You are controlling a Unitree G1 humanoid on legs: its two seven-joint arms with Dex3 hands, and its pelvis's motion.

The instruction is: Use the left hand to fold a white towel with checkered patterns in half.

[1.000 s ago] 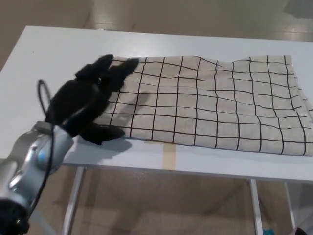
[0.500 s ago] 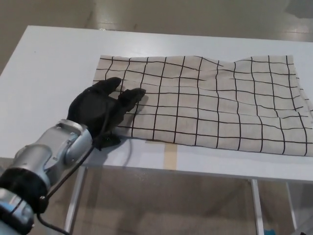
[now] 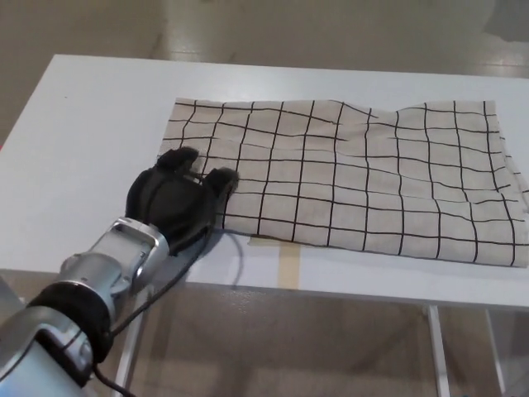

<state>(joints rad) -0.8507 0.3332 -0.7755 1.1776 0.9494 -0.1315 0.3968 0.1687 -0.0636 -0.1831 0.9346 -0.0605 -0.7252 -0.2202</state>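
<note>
Head view: white table [image 3: 91,141], beige floor; rumpled checkered towel [image 3: 364,182] lies flat; left hand [image 3: 178,198] grasps its near-left corner.

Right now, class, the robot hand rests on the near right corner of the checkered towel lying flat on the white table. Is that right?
Not quite. The head view shows the left robot hand on the near left corner of the checkered towel, not the right one. The towel does lie flat on the white table.

No readable text anywhere, no labels, no brands, no numbers, no signs, only a plain black grid on the towel [image 3: 355,178]
</note>
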